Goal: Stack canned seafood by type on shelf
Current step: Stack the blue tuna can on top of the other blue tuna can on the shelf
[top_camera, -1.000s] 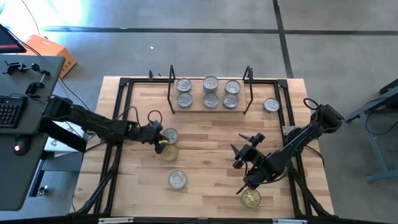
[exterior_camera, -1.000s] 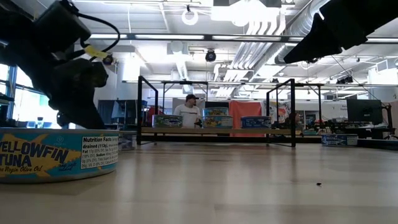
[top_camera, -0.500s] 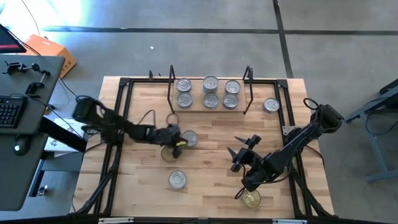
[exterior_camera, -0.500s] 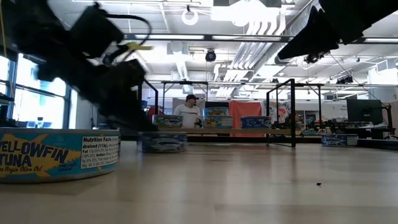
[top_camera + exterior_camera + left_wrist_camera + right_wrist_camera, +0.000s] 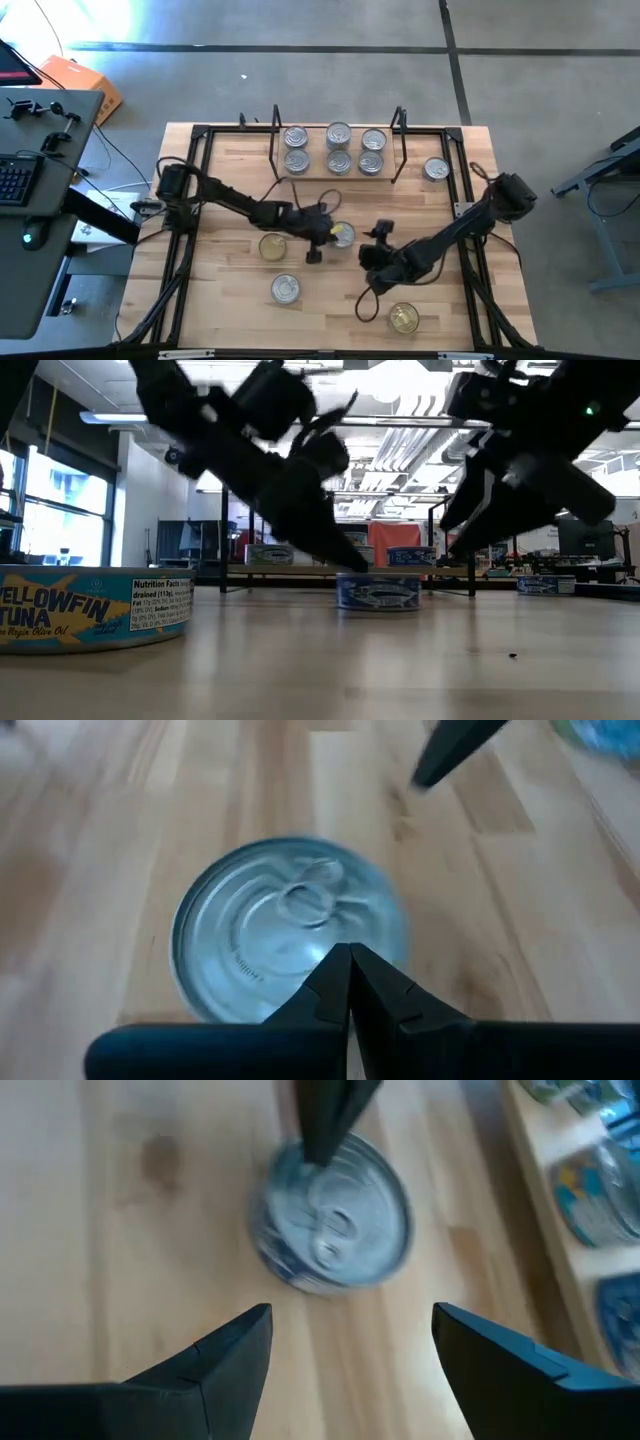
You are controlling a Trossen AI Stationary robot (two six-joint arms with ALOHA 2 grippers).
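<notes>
Silver-lidded can (image 5: 341, 234) mid-table, just left of part-open right gripper (image 5: 372, 245), clenched empty left gripper (image 5: 322, 237) touching its left side.

The desk (image 5: 225, 290) is pale wood plank with a black frame. The shelf (image 5: 338, 176) has a light wood board and thin black wire ends. Six cans (image 5: 338, 149) on it show silver lids. A silver-lidded can (image 5: 341, 234) has a blue side label. The gold-lidded can (image 5: 404, 318) nearest the edge is yellow. A tuna can (image 5: 95, 607) wears blue and yellow lettering. Both tools, left (image 5: 322, 236) and right (image 5: 374, 252), are black.
</notes>
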